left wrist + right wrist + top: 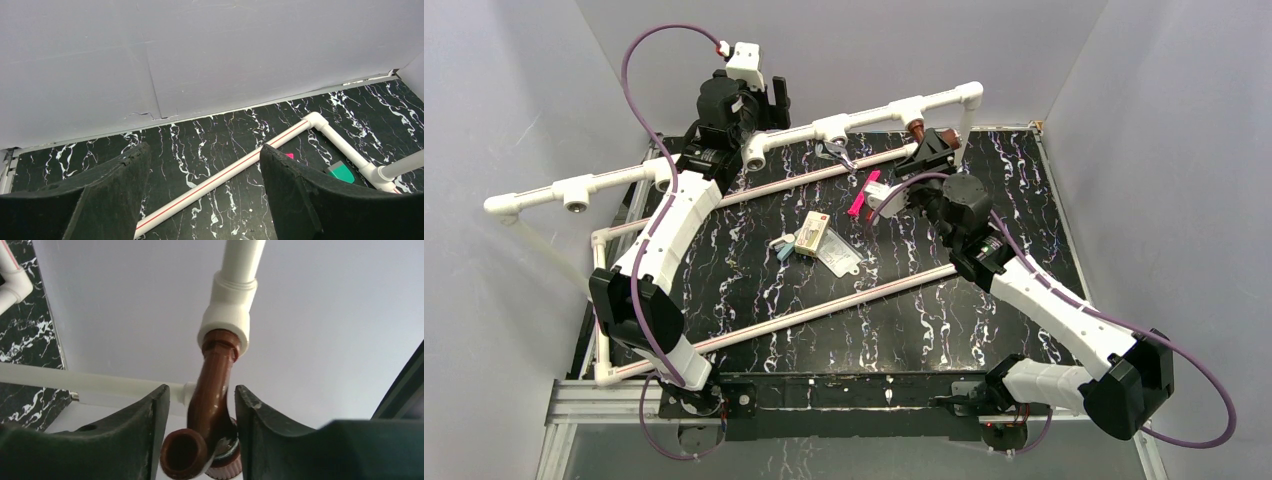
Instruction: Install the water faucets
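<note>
The dark reddish-brown water faucet [216,382] hangs with its threaded end in a white tee socket [227,305] of the raised pipe; the top view shows this faucet [916,127] at the back right. My right gripper [202,400] has its jaws closed in on the faucet's body from both sides, spout mouth toward the camera. The shiny silver faucet [834,153] hangs from a white tee socket of the raised pipe. My left gripper [202,165] is open, held high at the back left [776,95] with nothing between its fingers.
A white pipe frame [824,305] lies across the black marbled table, with a raised pipe carrying more tee sockets [832,127]. A pink strip [861,195], a small box [812,232], a plastic bag [840,256] and teal pieces [782,245] lie mid-table. Grey walls surround.
</note>
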{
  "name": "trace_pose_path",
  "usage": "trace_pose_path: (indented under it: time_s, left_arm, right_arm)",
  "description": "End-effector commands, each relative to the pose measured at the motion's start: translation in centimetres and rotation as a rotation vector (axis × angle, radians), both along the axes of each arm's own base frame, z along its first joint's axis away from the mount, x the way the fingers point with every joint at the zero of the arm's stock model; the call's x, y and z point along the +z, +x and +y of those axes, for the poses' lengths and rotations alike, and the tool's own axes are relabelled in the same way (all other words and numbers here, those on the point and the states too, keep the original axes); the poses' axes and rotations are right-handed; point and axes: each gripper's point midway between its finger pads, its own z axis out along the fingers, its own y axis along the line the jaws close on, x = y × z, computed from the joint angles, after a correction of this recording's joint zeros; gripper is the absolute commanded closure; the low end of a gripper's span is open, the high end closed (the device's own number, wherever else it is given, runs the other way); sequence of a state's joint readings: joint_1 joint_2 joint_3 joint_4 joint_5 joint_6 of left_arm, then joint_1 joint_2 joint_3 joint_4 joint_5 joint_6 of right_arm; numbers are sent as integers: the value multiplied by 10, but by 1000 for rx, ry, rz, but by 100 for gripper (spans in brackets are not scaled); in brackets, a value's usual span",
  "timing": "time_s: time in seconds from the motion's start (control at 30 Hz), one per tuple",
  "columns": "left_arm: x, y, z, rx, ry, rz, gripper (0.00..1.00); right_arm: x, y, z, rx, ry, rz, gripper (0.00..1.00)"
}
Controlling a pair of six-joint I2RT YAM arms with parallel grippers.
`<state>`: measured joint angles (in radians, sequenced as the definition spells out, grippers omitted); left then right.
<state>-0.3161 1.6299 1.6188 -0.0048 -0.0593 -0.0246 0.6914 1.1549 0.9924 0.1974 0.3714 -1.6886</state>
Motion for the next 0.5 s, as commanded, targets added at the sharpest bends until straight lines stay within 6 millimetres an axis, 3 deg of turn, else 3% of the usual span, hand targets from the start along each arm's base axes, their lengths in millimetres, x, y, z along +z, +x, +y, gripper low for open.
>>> trace_pose_path:
  time_s: [0.0,0.2,0.47]
  left_arm:
    - [-141,-22,-3,-35,137,393,23]
    - [-142,-23,-3,-35,138,395,23]
    - [-139,-22,-3,-36,135,390,23]
  right_arm:
    - [32,-2,-11,-50,118,-81,51]
    - [23,1,-18,-92,266,-35,99]
    - [4,3,-13,-90,578,96,99]
